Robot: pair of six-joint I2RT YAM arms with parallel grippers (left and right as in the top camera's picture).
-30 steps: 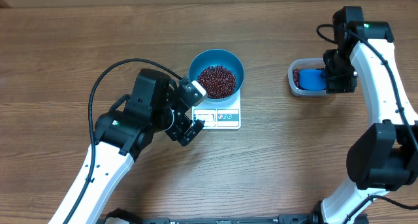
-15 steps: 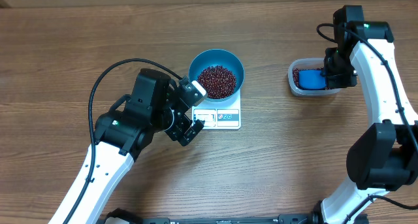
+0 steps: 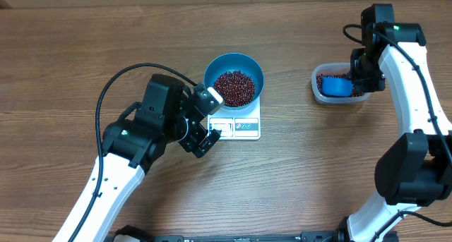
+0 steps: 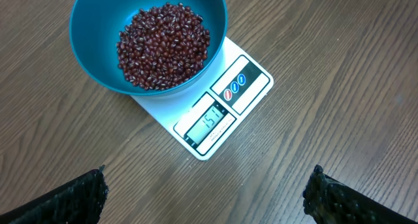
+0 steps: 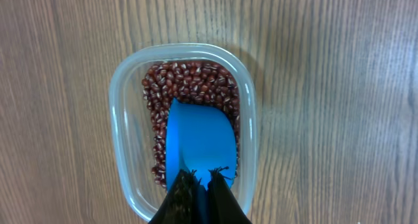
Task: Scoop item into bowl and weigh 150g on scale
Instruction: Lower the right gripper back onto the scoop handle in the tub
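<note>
Currently right gripper (image 5: 201, 185) is clenching scoop (image 5: 196, 139) in tub (image 5: 121, 119); left gripper (image 3: 206, 120) is hanging wide open, nine o'clock of scale (image 3: 247, 127).

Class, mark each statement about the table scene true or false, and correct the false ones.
1. The blue bowl stands on the white scale. True.
2. The bowl is empty. False: it holds a heap of dark red beans.
3. The right pincer is shut on the handle of the blue scoop, which lies in the clear tub. True.
4. The left pincer grips the bowl's rim. False: it is open, holds nothing and is clear of both bowl and scale.
5. The tub is empty. False: more beans lie around the scoop.
</note>
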